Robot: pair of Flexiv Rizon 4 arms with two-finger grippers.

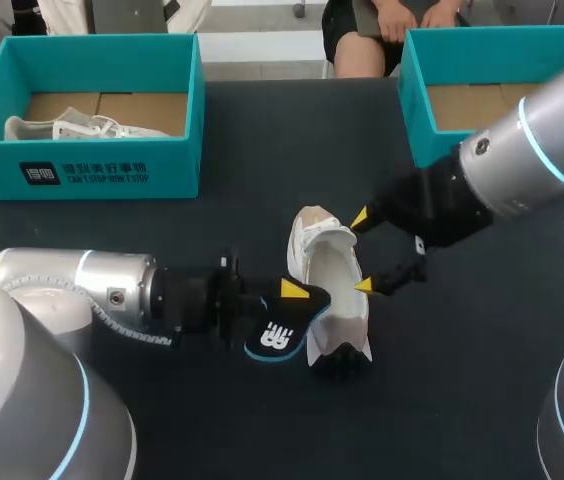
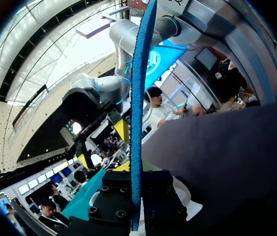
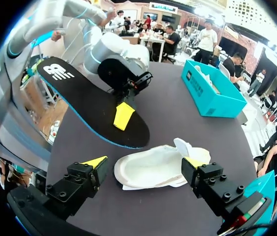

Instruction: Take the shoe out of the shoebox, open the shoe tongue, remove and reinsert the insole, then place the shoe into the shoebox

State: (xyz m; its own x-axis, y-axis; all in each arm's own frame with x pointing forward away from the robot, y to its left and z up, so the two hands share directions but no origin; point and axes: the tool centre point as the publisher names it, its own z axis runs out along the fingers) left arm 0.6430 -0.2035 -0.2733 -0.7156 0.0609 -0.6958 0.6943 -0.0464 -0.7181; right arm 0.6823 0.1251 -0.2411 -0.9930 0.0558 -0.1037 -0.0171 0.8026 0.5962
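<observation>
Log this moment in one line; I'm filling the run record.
step: insole out of shoe | left hand: shut on insole, beside shoe | right hand: open, above shoe | shoe: on table

Table [image 1: 262, 140]: dark surface | teal box [image 1: 102, 172]: far-left corner, open top | spare shoe [image 1: 72, 128]: white, lying on its side inside that box.

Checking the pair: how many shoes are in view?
2. One white shoe lies on the table at the right gripper; a second shoe is in the left shoebox. The right arm hides part of the right shoebox, so another may be inside.
</observation>
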